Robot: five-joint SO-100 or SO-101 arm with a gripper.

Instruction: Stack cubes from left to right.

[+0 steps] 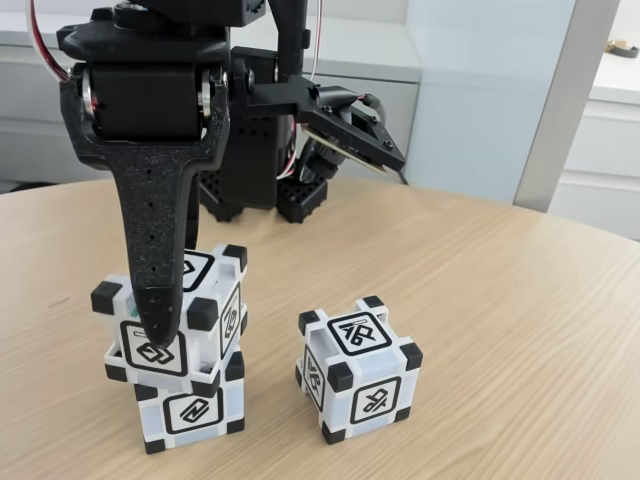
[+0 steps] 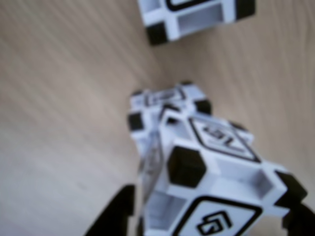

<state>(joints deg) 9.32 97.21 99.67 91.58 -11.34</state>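
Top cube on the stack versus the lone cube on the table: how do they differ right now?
The top cube rests on the bottom cube, slightly askew; the lone cube stands on the table. The gripper straddles the top cube; the lone cube stands free. Both share white bodies, black corners and glyph faces.

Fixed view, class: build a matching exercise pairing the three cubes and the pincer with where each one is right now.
Things:
1. upper cube
2. lower cube
3. lone cube
4. pincer

Places:
A. standing alone on the table, to the right of the stack
B. on the table, at the bottom of the stack
C. tilted on top of another cube, not sitting square
D. reaching down from above, closed around the top of the stack

Pairs: 1-C, 2-B, 3-A, 4-D
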